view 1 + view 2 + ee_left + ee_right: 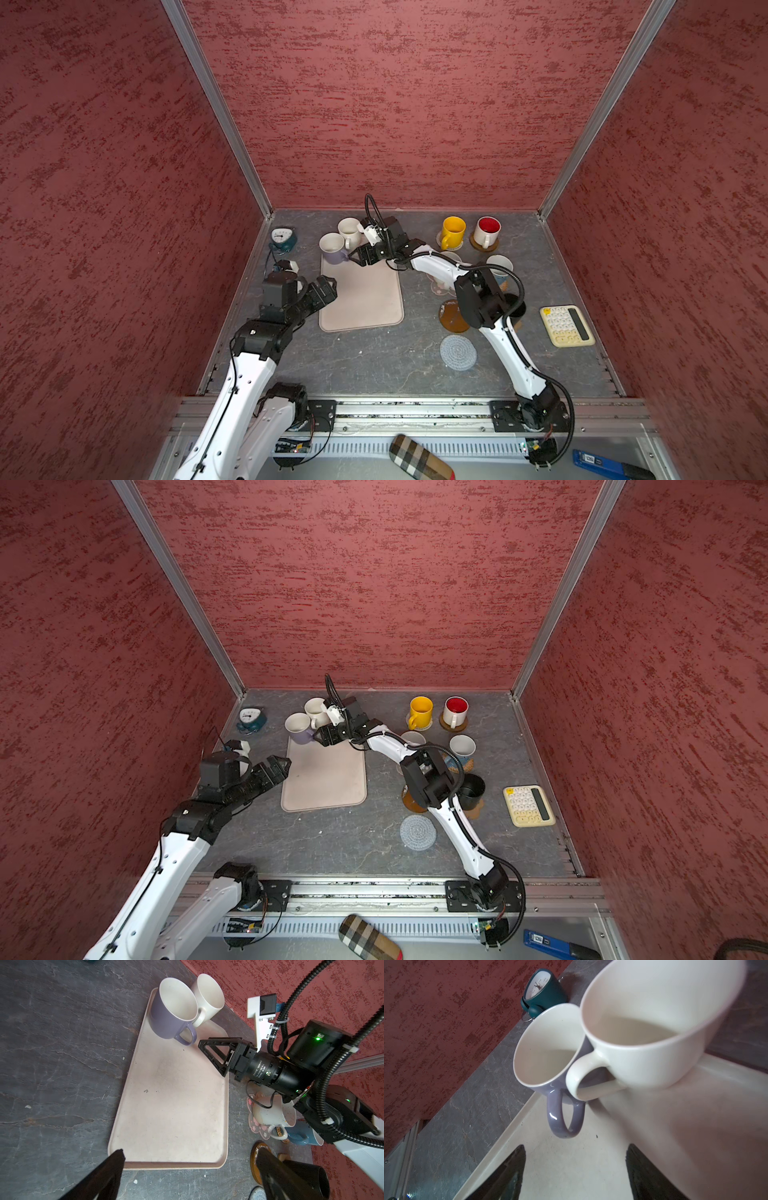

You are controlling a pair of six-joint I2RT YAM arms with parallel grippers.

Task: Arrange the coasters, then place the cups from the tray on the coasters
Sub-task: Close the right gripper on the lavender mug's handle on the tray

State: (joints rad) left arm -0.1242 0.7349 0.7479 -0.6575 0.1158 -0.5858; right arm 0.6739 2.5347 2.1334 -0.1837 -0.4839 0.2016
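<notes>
Lavender mug (550,1064) just ahead of right end effector (575,1146), apart.

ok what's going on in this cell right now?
The right gripper sits open just short of the handle of the lavender mug on the tray. A white mug stands beside it. The left gripper hangs open by the tray's edge. The yellow mug and red-lined mug stand on coasters; the crochet coaster is bare.
</notes>
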